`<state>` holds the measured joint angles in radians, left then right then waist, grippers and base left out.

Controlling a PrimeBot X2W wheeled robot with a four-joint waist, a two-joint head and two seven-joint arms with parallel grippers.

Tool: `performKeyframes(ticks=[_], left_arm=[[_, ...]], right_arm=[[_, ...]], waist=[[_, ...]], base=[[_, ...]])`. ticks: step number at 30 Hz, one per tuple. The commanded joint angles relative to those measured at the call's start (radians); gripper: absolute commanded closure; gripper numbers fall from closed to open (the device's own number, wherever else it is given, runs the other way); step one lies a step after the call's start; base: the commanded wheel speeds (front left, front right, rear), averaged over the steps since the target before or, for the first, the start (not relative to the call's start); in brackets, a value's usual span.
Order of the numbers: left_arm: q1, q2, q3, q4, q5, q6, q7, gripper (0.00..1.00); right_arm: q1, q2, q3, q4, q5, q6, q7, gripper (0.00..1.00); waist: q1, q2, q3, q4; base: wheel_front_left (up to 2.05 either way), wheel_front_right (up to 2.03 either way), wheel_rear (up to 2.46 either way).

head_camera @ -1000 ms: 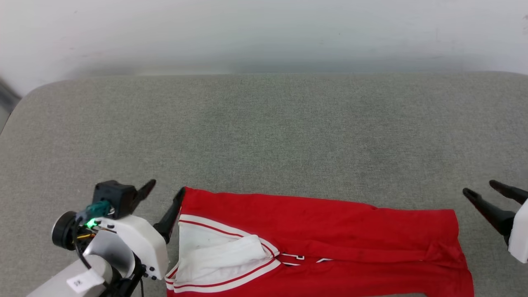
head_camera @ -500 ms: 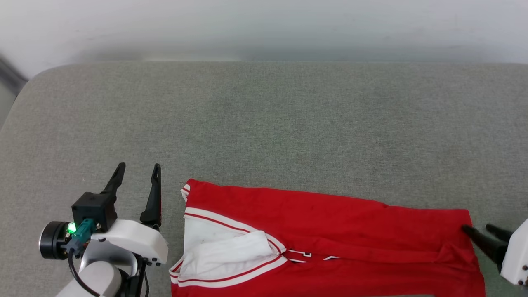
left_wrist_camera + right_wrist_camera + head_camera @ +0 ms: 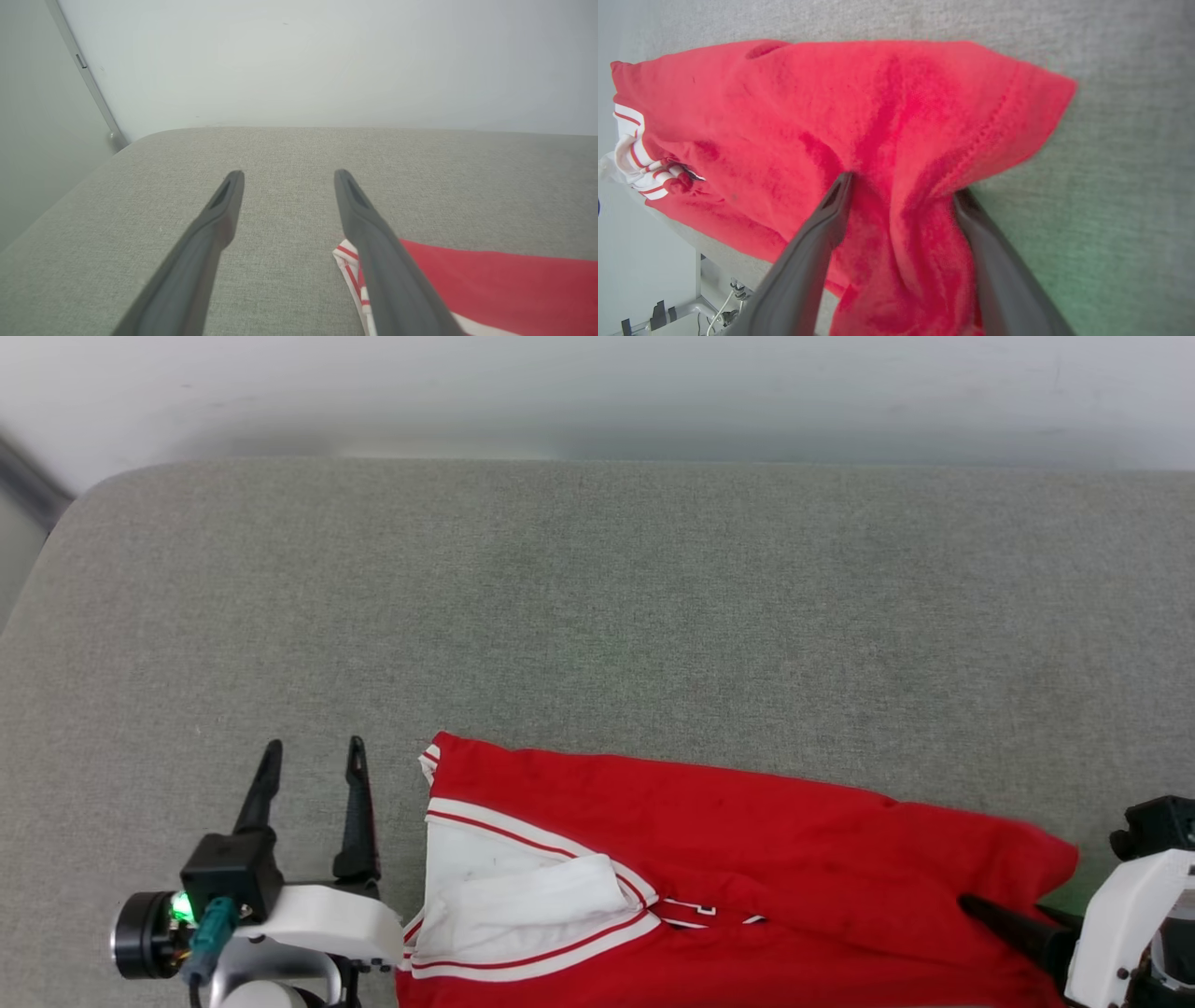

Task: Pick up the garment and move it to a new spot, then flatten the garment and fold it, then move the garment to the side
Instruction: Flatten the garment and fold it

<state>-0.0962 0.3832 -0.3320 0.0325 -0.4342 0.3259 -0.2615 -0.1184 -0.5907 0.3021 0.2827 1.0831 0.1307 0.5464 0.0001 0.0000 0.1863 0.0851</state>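
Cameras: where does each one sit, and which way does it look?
Head view: on the head, looking forward and down at the cushion and red garment; left gripper and right gripper at bottom corners.
Left wrist view: on the left wrist, looking along open fingers toward the wall.
Right wrist view: on the right wrist, looking along its fingers at the garment.
Shared: all see the garment.

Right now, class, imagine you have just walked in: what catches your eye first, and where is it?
A bright red shirt with a white sleeve and striped trim lies along the near edge of the grey cushion. At its right end the right gripper straddles a raised fold of red cloth, jaws wide. The left gripper stands open beside the shirt's left end, not touching it.
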Motion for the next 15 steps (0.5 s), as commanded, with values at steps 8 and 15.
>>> performKeyframes(ticks=[8,15], left_arm=[[0.038,-0.122,0.106,0.007,0.133,-0.063,-0.005,0.00],[0.071,-0.201,0.184,-0.001,0.228,-0.115,-0.005,0.00]], right_arm=[[0.025,0.047,0.079,0.000,0.044,0.000,0.014,1.00],[-0.006,0.004,0.062,-0.005,0.069,0.000,-0.022,1.00]], waist=[[-0.0001,0.0000,0.004,0.009],[-0.0001,0.0000,-0.009,0.008]], base=[[0.00,0.00,0.00],[0.00,0.00,0.00]])
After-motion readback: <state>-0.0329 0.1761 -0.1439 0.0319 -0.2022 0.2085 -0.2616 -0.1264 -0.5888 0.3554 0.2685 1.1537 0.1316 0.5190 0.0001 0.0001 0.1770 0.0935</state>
